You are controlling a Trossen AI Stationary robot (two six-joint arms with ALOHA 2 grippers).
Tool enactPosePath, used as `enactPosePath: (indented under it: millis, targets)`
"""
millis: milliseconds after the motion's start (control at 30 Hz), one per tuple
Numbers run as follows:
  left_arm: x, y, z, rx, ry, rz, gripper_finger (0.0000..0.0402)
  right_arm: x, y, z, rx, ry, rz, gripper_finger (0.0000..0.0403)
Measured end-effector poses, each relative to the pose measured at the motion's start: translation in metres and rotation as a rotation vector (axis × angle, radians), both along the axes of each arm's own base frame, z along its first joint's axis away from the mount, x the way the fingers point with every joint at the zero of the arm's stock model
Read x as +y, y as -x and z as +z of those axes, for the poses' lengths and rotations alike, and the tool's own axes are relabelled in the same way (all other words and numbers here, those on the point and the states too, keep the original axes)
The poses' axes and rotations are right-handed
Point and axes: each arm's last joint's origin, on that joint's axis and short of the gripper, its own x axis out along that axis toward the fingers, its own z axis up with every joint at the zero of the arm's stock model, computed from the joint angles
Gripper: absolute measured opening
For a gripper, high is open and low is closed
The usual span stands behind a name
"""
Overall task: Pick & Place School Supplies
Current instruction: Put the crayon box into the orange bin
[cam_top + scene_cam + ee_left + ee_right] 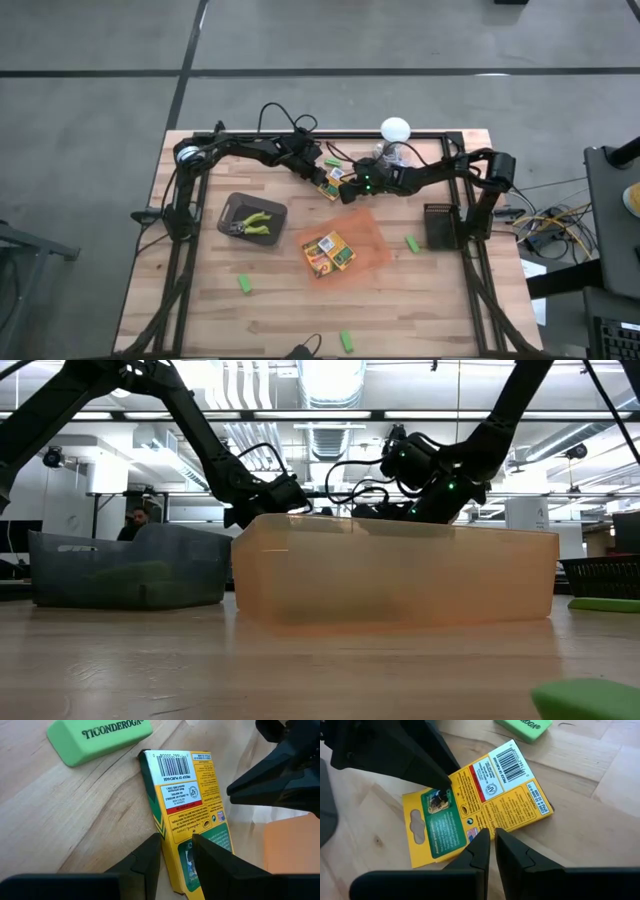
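A yellow-and-green crayon box [331,184] lies printed back up on the wood near the table's far middle. My left gripper [322,178] reaches in from the left and is part open around the box's green hang-tab end. My right gripper [350,188] comes from the right, shut, its tips at the box's long yellow edge. A green eraser [100,737] lies just beyond the box. In the low view the orange tray [395,575] hides both sets of fingertips. My left gripper holds the crayon box at its green hang-tab end [181,851]. One finger [212,857] lies on the printed back face and the other [150,860] stands at the narrow green side. The fingers slant down from the table's left. The box's barcode end rests on the wood. My right gripper has its shut fingertips [484,837] against the box's long yellow edge [492,822], about halfway along. The fingers slant down from the table's right. Whether they press on the box or only touch it, I cannot tell.
The orange tray [372,240] at mid-table holds two more crayon boxes [329,253]. A grey bin [232,208] to the left holds plier-like tools [255,222]. Green erasers [244,285] lie scattered. A white lamp [395,130] stands at the far edge and a black basket [440,225] at the right.
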Motion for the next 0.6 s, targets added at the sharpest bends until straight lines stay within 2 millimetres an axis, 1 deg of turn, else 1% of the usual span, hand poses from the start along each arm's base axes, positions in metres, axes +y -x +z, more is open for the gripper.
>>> enactPosePath:
  millis: [600]
  targets:
    - [0.0, -0.0001, 0.0, -0.001, -0.001, 0.0, 0.0119, -0.0008, 0.0001, -0.0008, 0.015, 0.033, 0.001, 0.0026]
